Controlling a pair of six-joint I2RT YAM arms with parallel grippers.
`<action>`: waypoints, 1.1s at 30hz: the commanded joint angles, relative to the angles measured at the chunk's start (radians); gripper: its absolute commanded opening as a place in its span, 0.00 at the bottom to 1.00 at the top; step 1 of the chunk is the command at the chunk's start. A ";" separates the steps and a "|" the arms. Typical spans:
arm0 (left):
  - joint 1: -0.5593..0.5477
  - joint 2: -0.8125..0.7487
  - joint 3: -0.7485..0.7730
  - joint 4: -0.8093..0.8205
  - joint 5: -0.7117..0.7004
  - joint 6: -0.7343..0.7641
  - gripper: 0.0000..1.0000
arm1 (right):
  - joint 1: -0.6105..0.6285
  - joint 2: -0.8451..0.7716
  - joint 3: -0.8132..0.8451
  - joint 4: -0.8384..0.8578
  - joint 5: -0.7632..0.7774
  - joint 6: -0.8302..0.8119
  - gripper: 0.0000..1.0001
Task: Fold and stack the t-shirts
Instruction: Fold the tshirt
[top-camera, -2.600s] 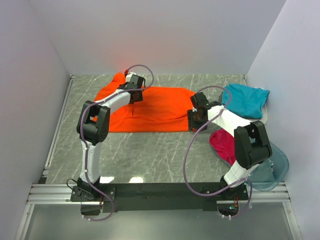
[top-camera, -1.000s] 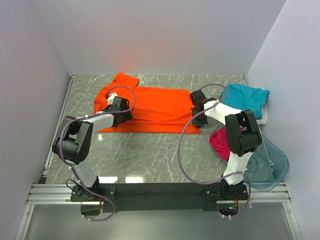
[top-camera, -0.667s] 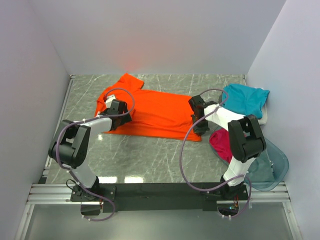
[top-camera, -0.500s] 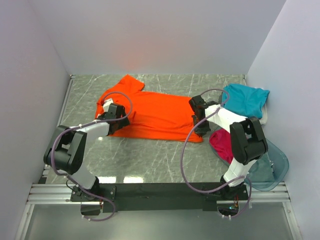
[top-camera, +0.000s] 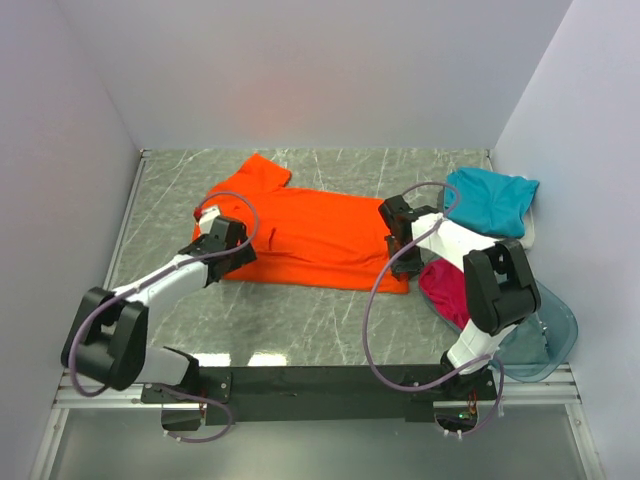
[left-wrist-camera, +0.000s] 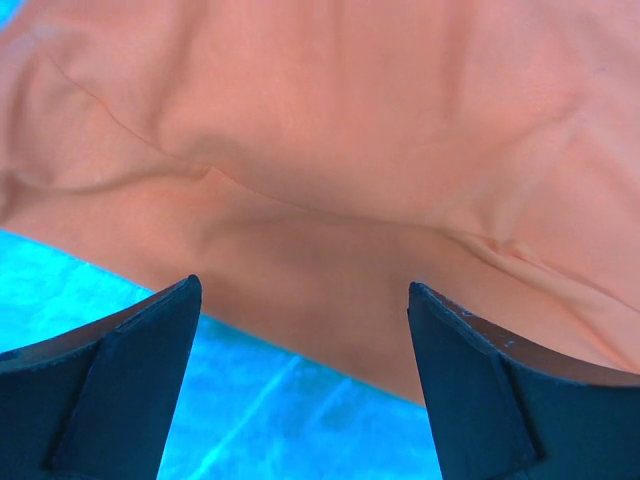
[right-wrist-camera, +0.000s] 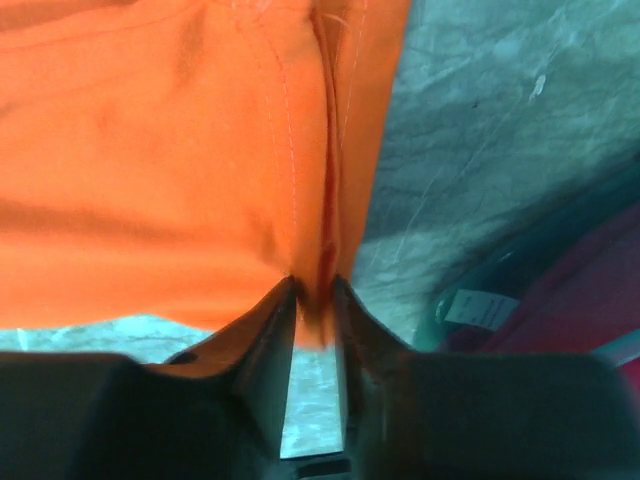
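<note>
- The left hand (top-camera: 222, 246) is spread wide and holds nothing. It sits low over the left edge of the orange t-shirt (top-camera: 310, 225), near the sleeve.
- The orange t-shirt is probably light, limp and easy to drag. It is best taken at its two near corners, where the stitched seams give more thickness to pinch.
- It lies sideways across the middle of the desk (top-camera: 300, 320), plain, bright and softly creased, with one sleeve at the far left.
- The right hand (right-wrist-camera: 317, 300) is barely parted around a ridge of hem at the shirt's near right corner. I cannot tell whether it is pinching the cloth.
- Further right lie a teal t-shirt (top-camera: 490, 200) and a magenta t-shirt (top-camera: 445, 285).
</note>
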 joint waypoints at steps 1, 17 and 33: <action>-0.006 -0.086 0.112 -0.071 -0.050 0.004 0.90 | 0.008 -0.060 0.025 -0.022 0.004 -0.003 0.39; 0.139 0.771 1.228 -0.116 0.027 0.297 0.90 | -0.006 0.015 0.341 0.052 -0.097 -0.040 0.63; 0.175 0.869 1.226 -0.035 0.116 0.286 0.90 | 0.095 -0.054 0.146 0.275 -0.254 0.008 0.62</action>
